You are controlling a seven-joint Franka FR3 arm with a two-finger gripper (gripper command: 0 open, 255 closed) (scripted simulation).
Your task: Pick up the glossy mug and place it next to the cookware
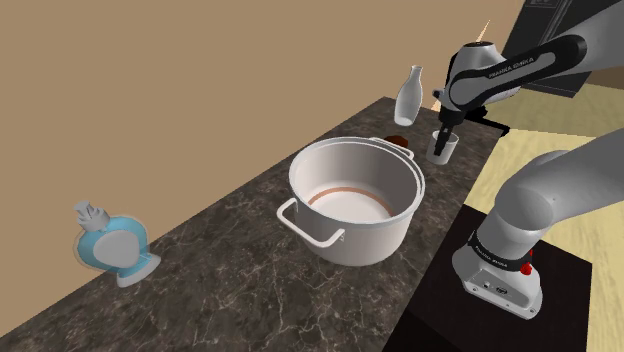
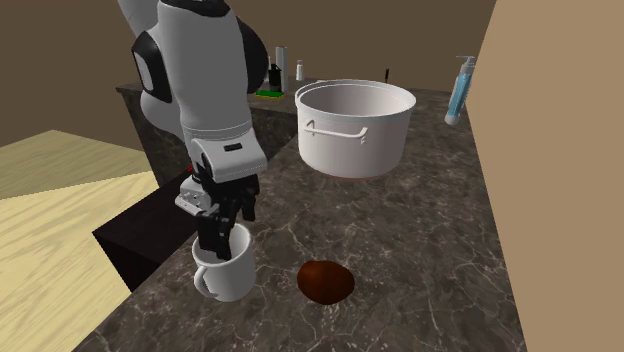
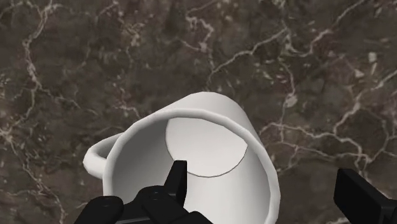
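A glossy white mug stands upright near the counter's edge, its handle pointing away from the pot. My black gripper hangs straight down over it, open. One finger reaches inside the mug's mouth; the other finger stands outside its wall. The wall lies between them, and neither finger presses on it. The cookware is a large white two-handled pot further along the dark marble counter.
A brown rounded object lies beside the mug. A white bottle stands by the wall, beyond the mug. A blue and white dispenser stands beyond the pot. The counter's edge drops to my dark stand.
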